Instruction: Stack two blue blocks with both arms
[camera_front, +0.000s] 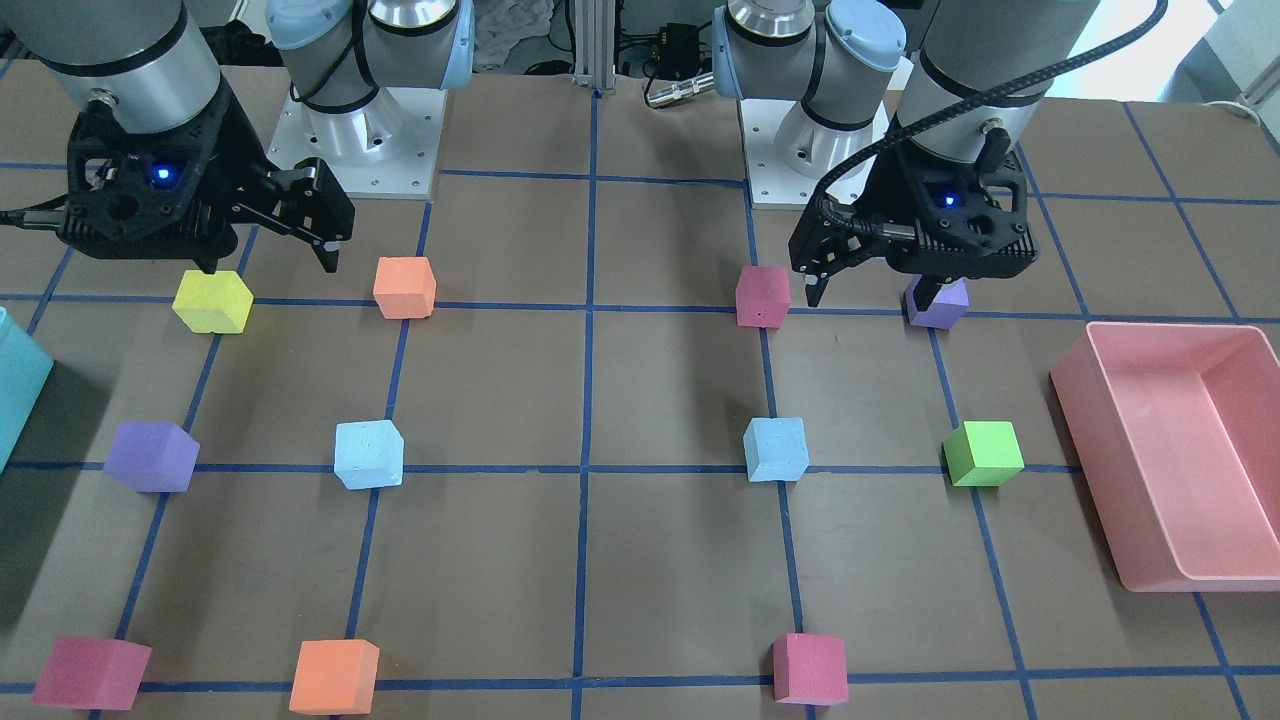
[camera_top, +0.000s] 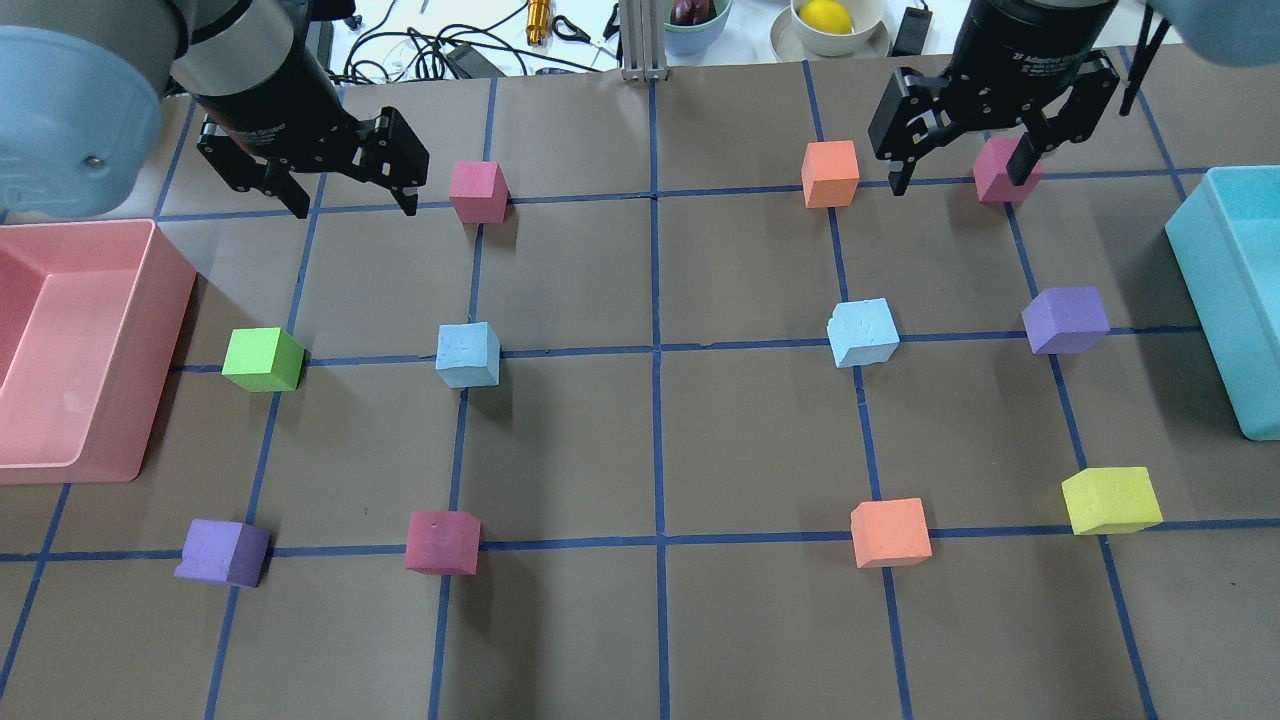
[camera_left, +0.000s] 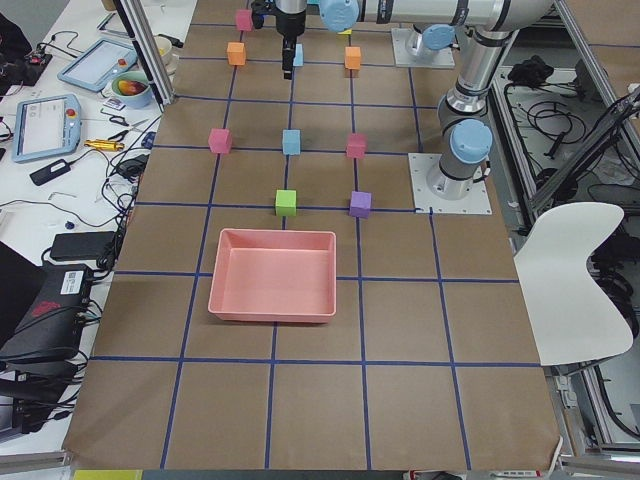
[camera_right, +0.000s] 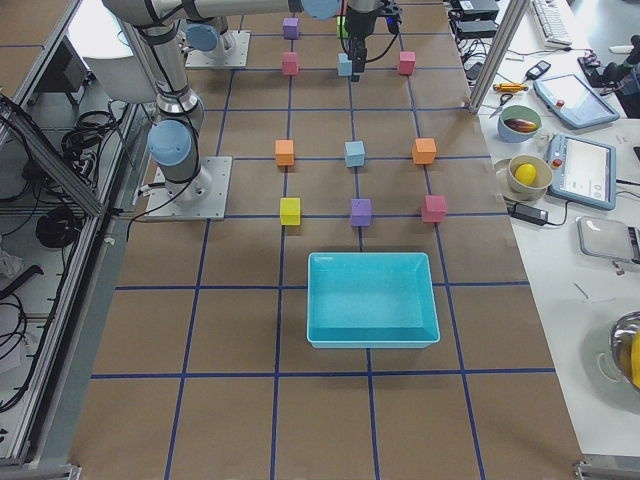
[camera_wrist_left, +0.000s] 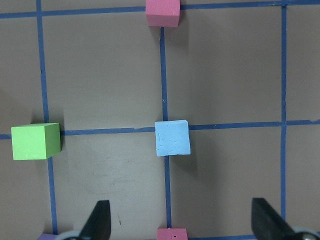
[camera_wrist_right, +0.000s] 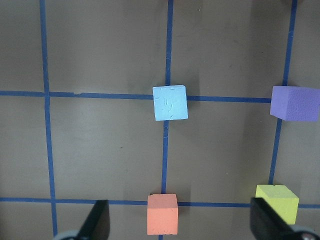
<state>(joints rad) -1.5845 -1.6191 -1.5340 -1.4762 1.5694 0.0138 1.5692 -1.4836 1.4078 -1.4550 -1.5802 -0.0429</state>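
I am watching the left blue block sitting on a crossing of the tape grid, nearly square to it. The right blue block is lying slightly twisted off its crossing. Being cubes, neither is showing a long axis. The left gripper and right gripper are hanging spread wide, gripping nothing, well apart from both blocks.

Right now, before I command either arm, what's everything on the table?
blue blocks: 2, pale blue, middle row.
magenta blocks: 3, magenta, two far, one near left.
orange blocks: 2, orange, right half.
purple blocks: 2, purple, near left, middle right.
green block: 1, green, middle left.
yellow block: 1, yellow, near right.
pink bin: 1, pink, left edge.
teal bin: 1, teal, right edge.
left end effector, right end effector: 2, black, open, empty, raised.
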